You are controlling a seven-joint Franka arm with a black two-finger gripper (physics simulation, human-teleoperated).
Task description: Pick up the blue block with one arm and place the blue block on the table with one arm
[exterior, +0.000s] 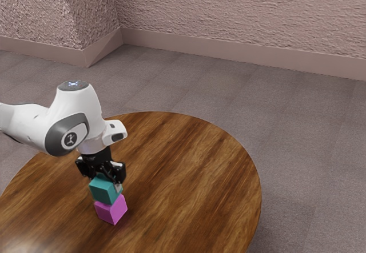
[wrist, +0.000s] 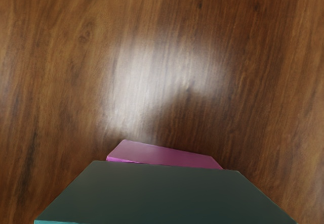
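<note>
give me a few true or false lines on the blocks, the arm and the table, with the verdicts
1. The teal block is higher than the magenta block. True.
2. The arm comes in from the exterior view's right. False: it comes in from the exterior view's left.
3. The table has a brown wood-grain top. True.
4. The gripper is far away from both blocks. False: it is right at the teal block, with the magenta block just below that.
5. The table's edge is curved. True.
</note>
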